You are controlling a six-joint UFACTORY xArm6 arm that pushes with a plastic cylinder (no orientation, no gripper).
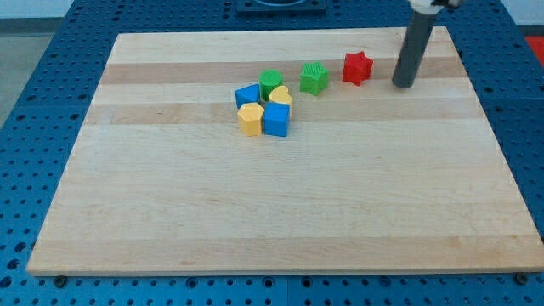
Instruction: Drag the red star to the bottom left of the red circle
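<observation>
The red star (pixel 358 68) lies on the wooden board (pixel 280 204) near the view's top, right of centre. My tip (pixel 403 86) rests on the board just to the right of the red star, a short gap away and not touching it. No red circle shows in this view; the rod may hide it.
A green star (pixel 314 77) lies left of the red star. Further left is a tight cluster: a green circle (pixel 271 82), a blue block (pixel 247 94), a yellow heart (pixel 280 95), a yellow hexagon (pixel 250 119) and a blue cube (pixel 276 120).
</observation>
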